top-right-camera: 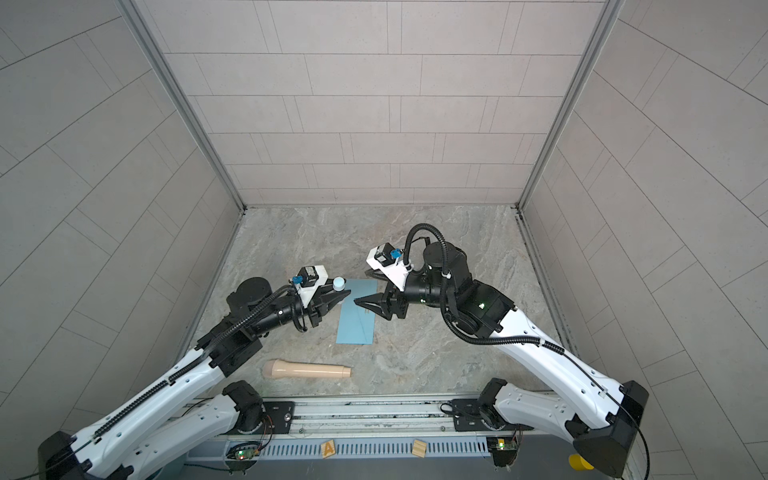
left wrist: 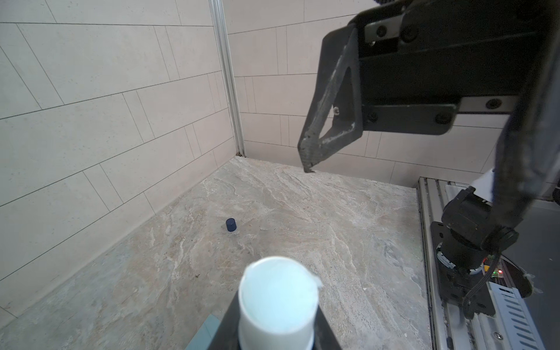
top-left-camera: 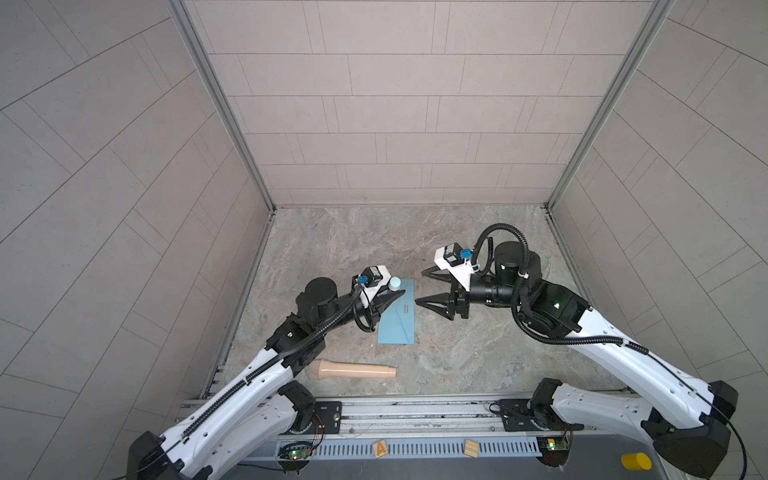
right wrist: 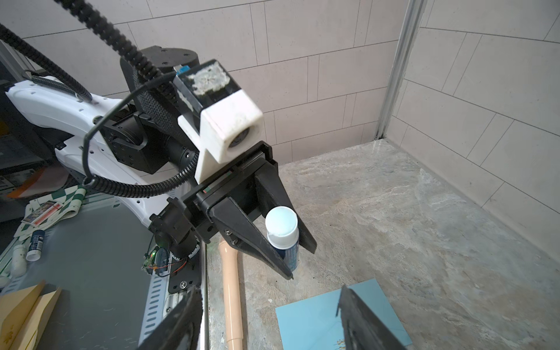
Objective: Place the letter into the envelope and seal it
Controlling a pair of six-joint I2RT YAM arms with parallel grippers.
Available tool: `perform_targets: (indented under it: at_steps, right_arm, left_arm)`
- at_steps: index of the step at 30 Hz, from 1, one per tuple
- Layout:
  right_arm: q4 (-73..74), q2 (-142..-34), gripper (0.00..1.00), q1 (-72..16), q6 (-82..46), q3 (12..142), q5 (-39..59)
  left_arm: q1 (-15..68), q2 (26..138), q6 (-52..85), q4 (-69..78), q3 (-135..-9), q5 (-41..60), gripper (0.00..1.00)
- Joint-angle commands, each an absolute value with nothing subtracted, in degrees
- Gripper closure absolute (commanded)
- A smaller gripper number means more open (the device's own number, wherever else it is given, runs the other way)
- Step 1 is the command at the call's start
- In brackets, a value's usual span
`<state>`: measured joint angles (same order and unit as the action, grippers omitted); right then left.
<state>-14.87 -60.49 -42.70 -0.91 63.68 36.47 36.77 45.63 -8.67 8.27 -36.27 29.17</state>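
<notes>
The envelope (top-left-camera: 397,328) lies flat on the table (top-left-camera: 478,345), in the middle, between the two arms. Its long side runs from the robot toward the back wall, tipped a little. The pointed flap looks folded down, with its tip and the small gold mark (top-left-camera: 406,307) toward the right arm's side. The left gripper (right wrist: 298,260) is squeezed on a glue stick (top-left-camera: 395,284) and hangs over the far left corner of the envelope. The stick's white end faces up. The right gripper (top-left-camera: 419,286) has its jaws wide apart with nothing in them. It sits just beside the envelope's right long edge, near the flap tip. So I think the right gripper is the nearer one to the flap, and it would have to come in from the right, across the short way. The letter does not show in any picture. It may be inside, but I cannot tell.
</notes>
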Motion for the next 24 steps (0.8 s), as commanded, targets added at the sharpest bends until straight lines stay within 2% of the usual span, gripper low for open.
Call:
perform_targets:
  at_steps: [1, 15, 24]
  right_arm:
    - [-14.15, -61.2, 0.29, -42.88, -0.76, 65.12, 36.85]
    - [-12.71, -66.57, 0.26, -46.75, -1.18, 69.3, 32.44]
    - [-11.55, -69.63, 0.27, -48.68, -1.82, 70.92, 30.45]
  left_arm:
    - [37.02, 44.9, -9.01, 11.24, -35.77, 31.07, 1.0]
    - [37.07, 45.62, -6.68, 12.89, -35.77, 32.78, 1.0]
    - [37.17, 45.88, -5.8, 13.68, -35.66, 33.37, 1.0]
